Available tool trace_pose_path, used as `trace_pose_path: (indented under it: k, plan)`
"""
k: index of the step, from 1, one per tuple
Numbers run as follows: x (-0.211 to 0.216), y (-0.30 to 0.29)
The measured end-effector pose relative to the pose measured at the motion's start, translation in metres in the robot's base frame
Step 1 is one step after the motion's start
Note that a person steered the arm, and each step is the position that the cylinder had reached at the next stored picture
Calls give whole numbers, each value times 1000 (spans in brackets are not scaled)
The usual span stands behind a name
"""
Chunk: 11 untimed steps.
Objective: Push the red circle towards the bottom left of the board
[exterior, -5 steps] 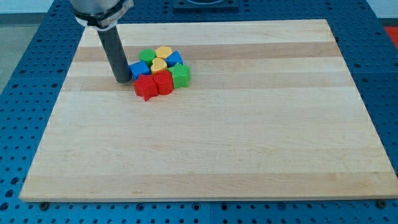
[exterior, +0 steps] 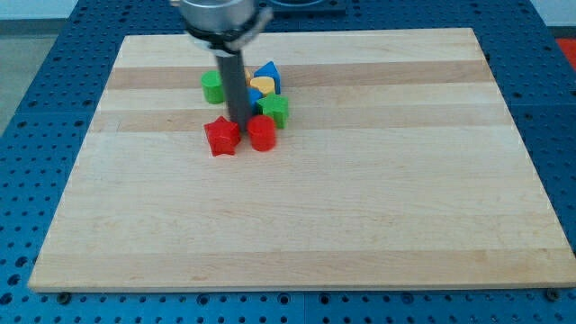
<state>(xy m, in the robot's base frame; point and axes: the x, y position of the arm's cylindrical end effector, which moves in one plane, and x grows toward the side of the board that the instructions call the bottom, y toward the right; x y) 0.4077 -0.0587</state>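
Note:
The red circle (exterior: 262, 133) sits on the wooden board (exterior: 297, 234), upper middle. A red star (exterior: 221, 137) lies just to its left. My tip (exterior: 240, 121) is between the two red blocks, just above them in the view, at the cluster's lower edge. Behind the rod are a green circle (exterior: 212, 86), a green star (exterior: 274, 111), a yellow heart (exterior: 261, 85) and a blue triangle (exterior: 267, 72). The rod hides other blocks in the cluster.
The board's edges border a blue perforated table (exterior: 36, 108) on all sides. The arm's body (exterior: 220, 13) hangs over the board's top edge.
My tip moved right from the cluster's left side into the cluster. The blocks have spread: the green circle is now at the left, and the red star and red circle have separated.

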Motion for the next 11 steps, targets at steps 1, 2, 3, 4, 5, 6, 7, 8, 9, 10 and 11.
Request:
trace_pose_path:
  k: [1, 2, 3, 4, 5, 6, 7, 8, 9, 10, 11]
  plan:
    - [19, 43]
    - [33, 39]
    - [67, 30]
    - [68, 30]
    - [82, 31]
    - [88, 45]
    - [88, 87]
    - [88, 128]
    - [88, 162]
    - [88, 182]
    - [91, 199]
